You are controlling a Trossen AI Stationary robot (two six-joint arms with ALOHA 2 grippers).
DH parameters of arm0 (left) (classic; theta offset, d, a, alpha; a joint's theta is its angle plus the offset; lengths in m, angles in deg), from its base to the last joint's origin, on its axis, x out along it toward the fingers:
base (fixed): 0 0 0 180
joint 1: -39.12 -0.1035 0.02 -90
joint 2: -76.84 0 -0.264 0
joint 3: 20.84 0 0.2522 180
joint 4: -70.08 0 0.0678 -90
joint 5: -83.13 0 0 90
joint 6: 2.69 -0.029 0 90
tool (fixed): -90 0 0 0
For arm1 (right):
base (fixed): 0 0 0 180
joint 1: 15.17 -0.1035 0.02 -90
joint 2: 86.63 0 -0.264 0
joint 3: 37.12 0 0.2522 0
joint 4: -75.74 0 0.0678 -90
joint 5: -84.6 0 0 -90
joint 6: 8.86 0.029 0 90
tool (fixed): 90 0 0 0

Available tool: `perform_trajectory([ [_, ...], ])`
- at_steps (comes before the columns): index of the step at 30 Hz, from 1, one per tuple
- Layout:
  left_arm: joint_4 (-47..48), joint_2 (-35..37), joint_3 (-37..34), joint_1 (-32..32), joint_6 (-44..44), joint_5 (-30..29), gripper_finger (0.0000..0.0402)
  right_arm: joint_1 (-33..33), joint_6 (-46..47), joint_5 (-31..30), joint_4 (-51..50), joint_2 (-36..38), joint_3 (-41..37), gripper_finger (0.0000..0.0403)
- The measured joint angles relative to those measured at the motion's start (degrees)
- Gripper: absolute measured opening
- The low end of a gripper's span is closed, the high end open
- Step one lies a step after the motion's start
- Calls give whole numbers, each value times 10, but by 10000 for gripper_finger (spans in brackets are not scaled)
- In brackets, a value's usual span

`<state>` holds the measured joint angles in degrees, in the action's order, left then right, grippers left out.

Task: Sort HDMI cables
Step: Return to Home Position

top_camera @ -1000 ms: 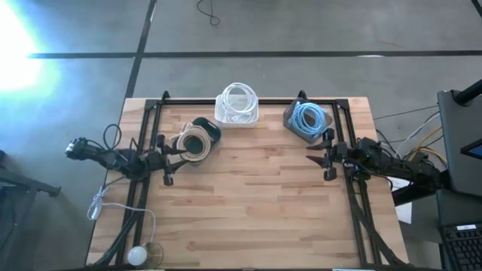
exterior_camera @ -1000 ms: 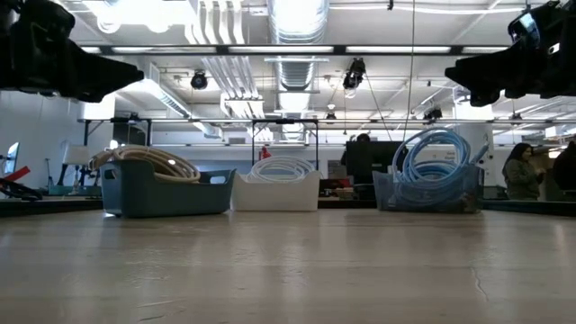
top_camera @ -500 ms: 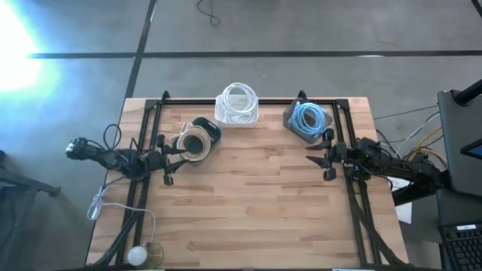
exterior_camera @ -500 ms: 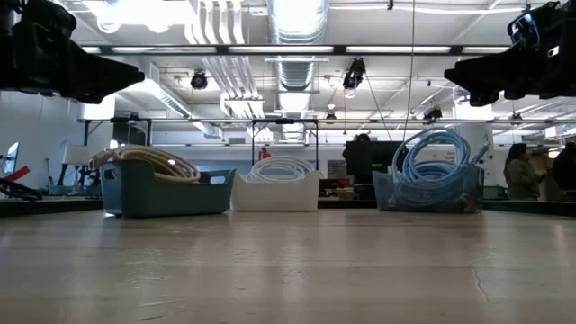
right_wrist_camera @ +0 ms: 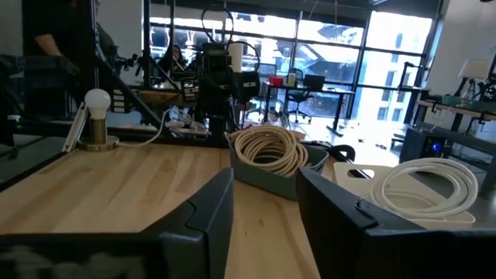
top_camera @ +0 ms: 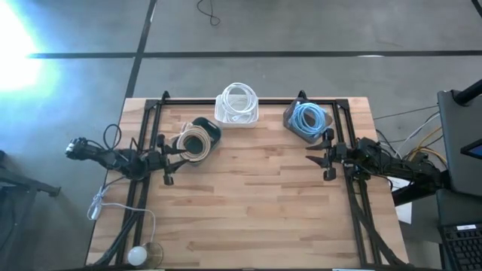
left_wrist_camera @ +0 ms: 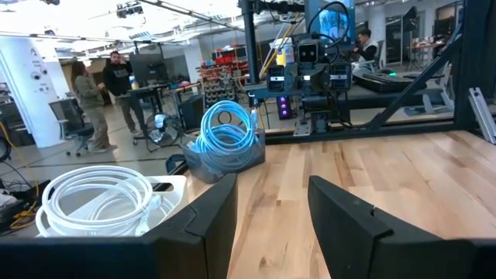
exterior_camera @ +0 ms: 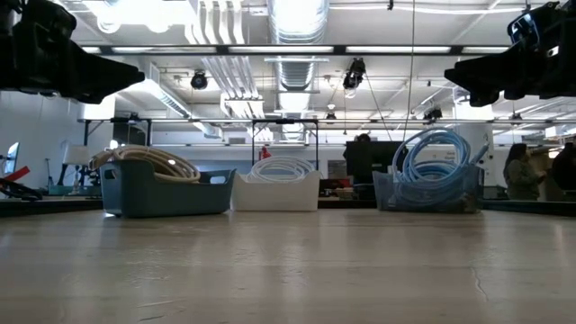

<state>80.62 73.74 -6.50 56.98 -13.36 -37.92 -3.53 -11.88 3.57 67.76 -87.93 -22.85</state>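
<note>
Three bins stand along the table's far side. A dark grey bin [top_camera: 197,140] holds tan-beige coiled cables [exterior_camera: 148,160]. The white bin [top_camera: 238,105] holds white coils [left_wrist_camera: 97,198]. A bluish bin [top_camera: 305,119] holds light blue coils [exterior_camera: 436,164]. My left gripper [top_camera: 175,161] hovers open above the table at its left side, next to the grey bin. My right gripper [top_camera: 320,155] hovers open at the right side, just on the near side of the blue bin. Neither holds anything.
A loose white cord with a light bulb at its end [top_camera: 136,255] lies at the table's near left corner. Black frame rails [top_camera: 143,128] run along both table sides. The middle and near wood surface [top_camera: 248,203] is bare. People stand in the room beyond.
</note>
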Motion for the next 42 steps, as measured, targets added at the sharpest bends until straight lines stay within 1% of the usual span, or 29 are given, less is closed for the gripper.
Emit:
perform_trajectory([
  [5,0,0,0,0,0,-1,163,0,0,0,0,0,0,141],
  [15,0,0,0,0,0,-1,163,0,0,0,0,0,0,127],
  [31,0,0,0,0,0,-1,163,0,0,0,0,0,0,141],
  [42,0,0,0,0,0,-1,163,0,0,0,0,0,0,125],
])
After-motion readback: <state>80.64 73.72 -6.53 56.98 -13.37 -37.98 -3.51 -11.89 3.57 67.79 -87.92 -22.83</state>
